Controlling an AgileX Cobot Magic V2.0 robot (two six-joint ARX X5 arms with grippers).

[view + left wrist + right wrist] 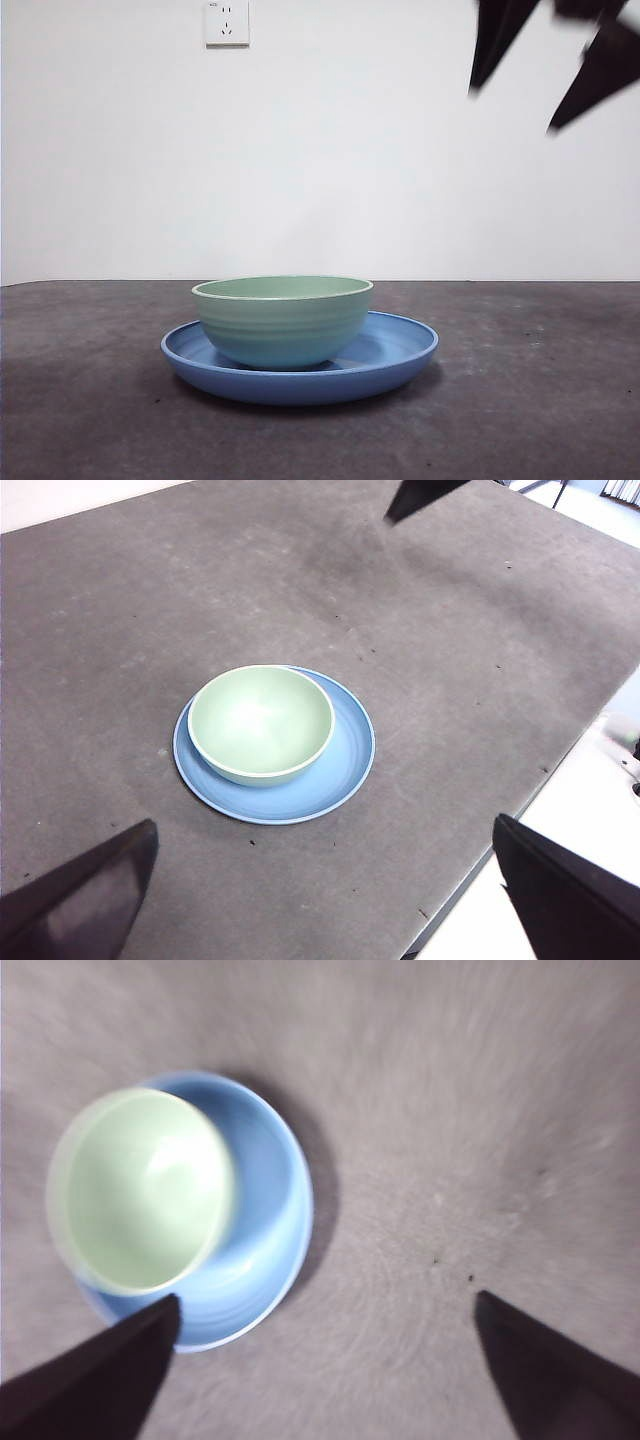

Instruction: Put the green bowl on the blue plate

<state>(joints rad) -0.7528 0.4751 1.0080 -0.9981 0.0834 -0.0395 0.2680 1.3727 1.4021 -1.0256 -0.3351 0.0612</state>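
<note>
Green bowl (283,320) upright on blue plate (400,350), set off-centre, on grey table (540,400). Right gripper (325,1360) raised above table beside plate, jaws spread, empty. Left gripper (325,880) high, well back, jaws apart, nothing held.

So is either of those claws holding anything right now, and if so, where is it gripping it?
Nothing is held. Both grippers, left and right, are open and empty, away from the dishes. The green bowl sits free on the blue plate.
</note>
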